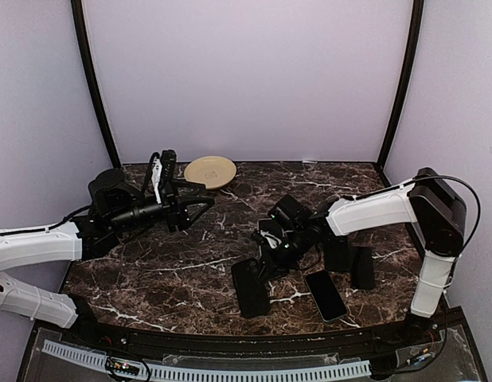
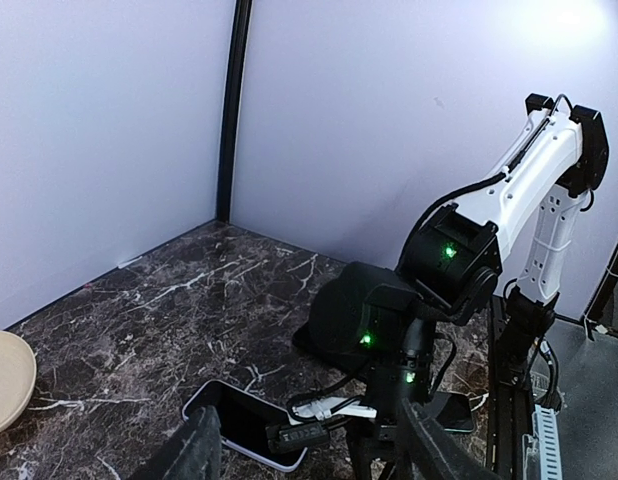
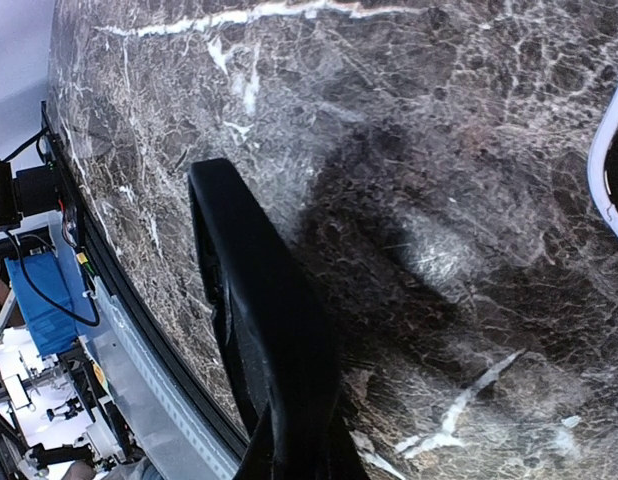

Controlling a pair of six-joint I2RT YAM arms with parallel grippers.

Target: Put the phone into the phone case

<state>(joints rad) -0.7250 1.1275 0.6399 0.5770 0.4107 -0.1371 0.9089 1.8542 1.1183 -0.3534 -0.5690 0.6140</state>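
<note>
Right tool of mine is pinched almost closed on the upper end of the phone case. The case is a matte black rectangle on the dark marbled bench, near the front edge and about the middle. From my right wrist I see it edge-on: a thin, smooth black wall with a rounded corner and a slight lip, casting a soft shadow on the stone.

The phone lies flat just to the right of the case and apart from it. It is a glossy dark slab with a thin pale rim, rounded corners and a dark screen.

My left tool hangs above the left side of the bench with its fingers spread, gripping nothing, well apart from both. A tan plate sits at the back edge.
</note>
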